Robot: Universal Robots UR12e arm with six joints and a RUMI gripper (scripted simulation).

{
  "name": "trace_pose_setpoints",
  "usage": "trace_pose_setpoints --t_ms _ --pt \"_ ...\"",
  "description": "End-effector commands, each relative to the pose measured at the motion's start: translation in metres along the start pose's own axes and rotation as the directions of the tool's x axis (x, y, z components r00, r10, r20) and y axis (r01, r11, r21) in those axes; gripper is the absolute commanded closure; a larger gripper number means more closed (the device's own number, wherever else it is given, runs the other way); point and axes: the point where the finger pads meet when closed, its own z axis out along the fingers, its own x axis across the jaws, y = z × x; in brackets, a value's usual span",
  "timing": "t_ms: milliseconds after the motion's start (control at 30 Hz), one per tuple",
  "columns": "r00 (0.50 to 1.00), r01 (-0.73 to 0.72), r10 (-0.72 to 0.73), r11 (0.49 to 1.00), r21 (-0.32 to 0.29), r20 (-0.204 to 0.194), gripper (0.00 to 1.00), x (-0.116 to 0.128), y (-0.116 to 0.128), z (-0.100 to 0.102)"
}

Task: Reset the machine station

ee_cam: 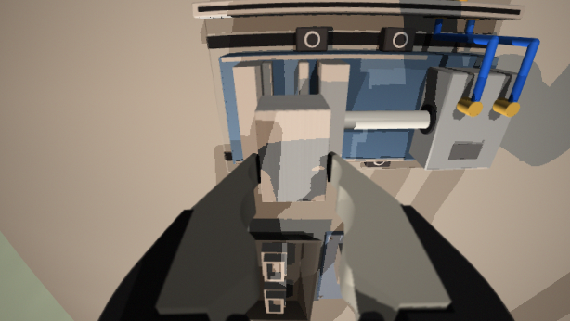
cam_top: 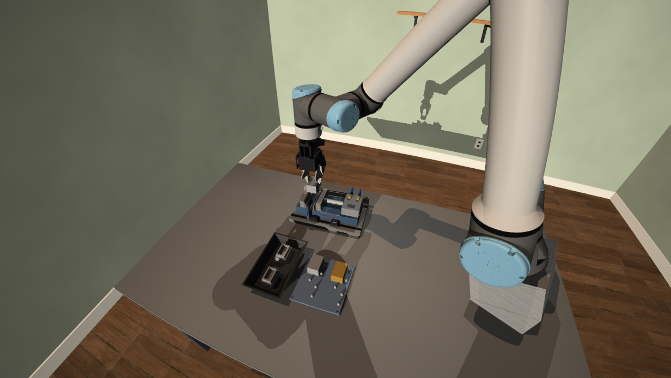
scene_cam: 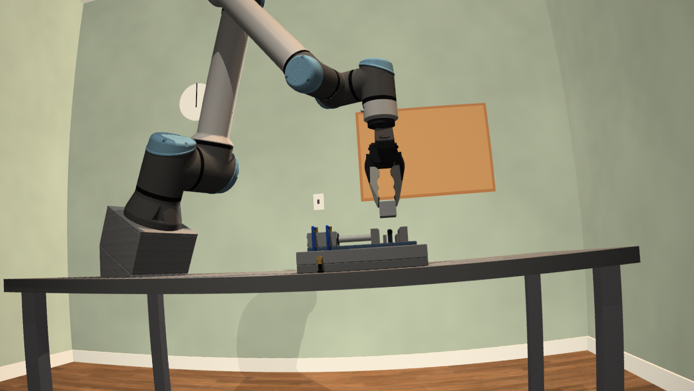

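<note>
My gripper [cam_top: 310,180] is shut on a plain gray aluminum blank [cam_top: 310,188], held in the air above the open gap of the vise [cam_top: 330,210]. In the exterior view the gripper [scene_cam: 387,200] holds the blank [scene_cam: 387,208] well above the vise [scene_cam: 361,245]. In the wrist view the blank [ee_cam: 293,148] sits between the fingers, over the gap beside the fixed jaw [ee_cam: 246,107]. The moving jaw [ee_cam: 334,104] and the hose block [ee_cam: 461,118] lie to the right. Two finished parts [cam_top: 283,251] [cam_top: 270,275] lie in the black tray [cam_top: 274,269]. A gray blank [cam_top: 316,265] and a brass blank [cam_top: 339,272] lie on the infeed plate [cam_top: 322,286].
The robot base [cam_top: 509,262] stands on a block at the right of the table. Blue hoses [ee_cam: 501,60] with yellow fittings rise from the vise's hose block. The tray and infeed plate sit side by side in front of the vise.
</note>
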Motion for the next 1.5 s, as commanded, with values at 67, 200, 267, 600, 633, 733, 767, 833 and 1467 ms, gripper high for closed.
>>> trace_pose_setpoints --t_ms 67,200,267,600,633,733,767,833,1467 --pt "1.000 0.000 0.000 1.000 0.001 0.002 1.00 -0.0007 -0.0003 -0.0008" --pt "1.000 0.000 0.000 1.000 0.001 0.002 1.00 -0.0007 -0.0003 -0.0008" --pt "1.000 0.000 0.000 1.000 0.001 0.002 1.00 -0.0007 -0.0003 -0.0008" --pt "1.000 0.000 0.000 1.000 0.001 0.002 1.00 -0.0007 -0.0003 -0.0007" --pt "1.000 0.000 0.000 1.000 0.001 0.002 1.00 -0.0007 -0.0003 -0.0007" --pt "1.000 0.000 0.000 1.000 0.001 0.002 1.00 -0.0007 -0.0003 -0.0006" --pt "1.000 0.000 0.000 1.000 0.001 0.002 1.00 -0.0007 -0.0003 -0.0005" --pt "1.000 0.000 0.000 1.000 0.001 0.002 1.00 -0.0007 -0.0003 -0.0002" --pt "1.000 0.000 0.000 1.000 0.001 0.002 1.00 -0.0008 -0.0004 0.0082"
